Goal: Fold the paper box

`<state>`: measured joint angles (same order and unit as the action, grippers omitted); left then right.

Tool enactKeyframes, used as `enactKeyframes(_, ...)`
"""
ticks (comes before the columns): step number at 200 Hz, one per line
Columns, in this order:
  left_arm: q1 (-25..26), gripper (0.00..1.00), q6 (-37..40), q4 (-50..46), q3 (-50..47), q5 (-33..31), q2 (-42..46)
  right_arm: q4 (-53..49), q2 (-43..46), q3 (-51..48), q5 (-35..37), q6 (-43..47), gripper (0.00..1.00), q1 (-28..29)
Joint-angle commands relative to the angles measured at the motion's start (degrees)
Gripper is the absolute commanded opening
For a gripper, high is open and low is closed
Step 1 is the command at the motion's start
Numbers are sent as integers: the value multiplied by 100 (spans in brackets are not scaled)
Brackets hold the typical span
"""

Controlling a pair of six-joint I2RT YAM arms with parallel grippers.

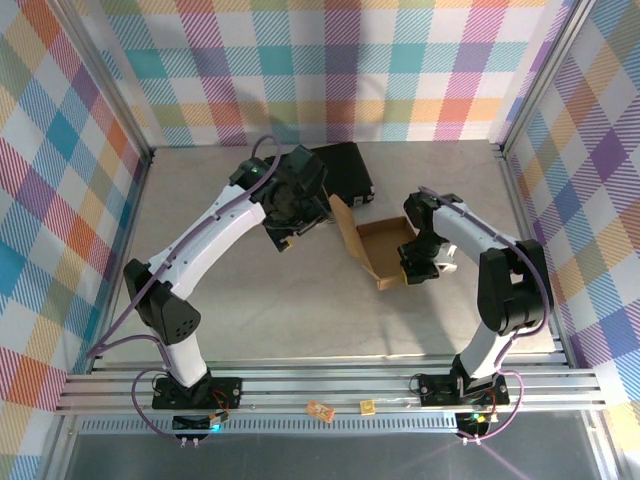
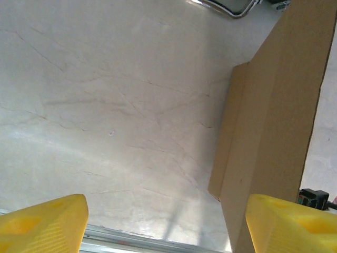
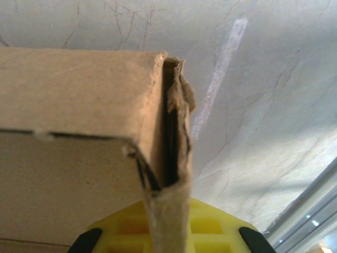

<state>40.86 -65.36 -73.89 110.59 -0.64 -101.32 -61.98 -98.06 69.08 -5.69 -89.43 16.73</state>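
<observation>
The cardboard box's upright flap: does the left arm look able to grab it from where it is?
Probably yes. The left gripper is open, and the flap of the cardboard box stands right beside one finger, with only bare table around and nothing blocking it.

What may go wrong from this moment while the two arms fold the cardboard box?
1. The right gripper pinches only a thin, frayed wall of the paper box; the cardboard may tear or slip out.
2. The left gripper is open and holds nothing beside the tall flap; the flap may fall back open.
3. The black case lies close behind the box; a swinging flap or arm may hit it.
</observation>
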Motion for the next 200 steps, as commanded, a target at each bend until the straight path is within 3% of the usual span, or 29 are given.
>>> enactKeyframes(1, 75, 79, -413, 355, 123, 65, -96, 71, 65, -67, -134, -315, 0, 76)
enactKeyframes(40, 131, 81, -170, 206, 869, -38, -674, 158, 60, -185, -160, -399, 0, 171)
enactKeyframes(89, 183, 78, 225, 628, 840, 108, -898, 285, 78, -272, -239, -390, 0, 175)
enactKeyframes(123, 246, 55, 838, 63, 1325, -95, -1320, 284, 71, -281, -272, -383, 0, 198)
enactKeyframes(165, 345, 39, 1421, 54, 1075, -404, -1403, 283, 23, -281, -370, -374, 0, 223)
enactKeyframes(180, 377, 29, 1643, 67, 1131, -480, -1473, 290, 6, -274, -410, -382, 0, 242)
enactKeyframes(200, 439, 6, 2114, -37, 1241, -678, -1594, 359, 22, -281, -505, -341, 0, 251)
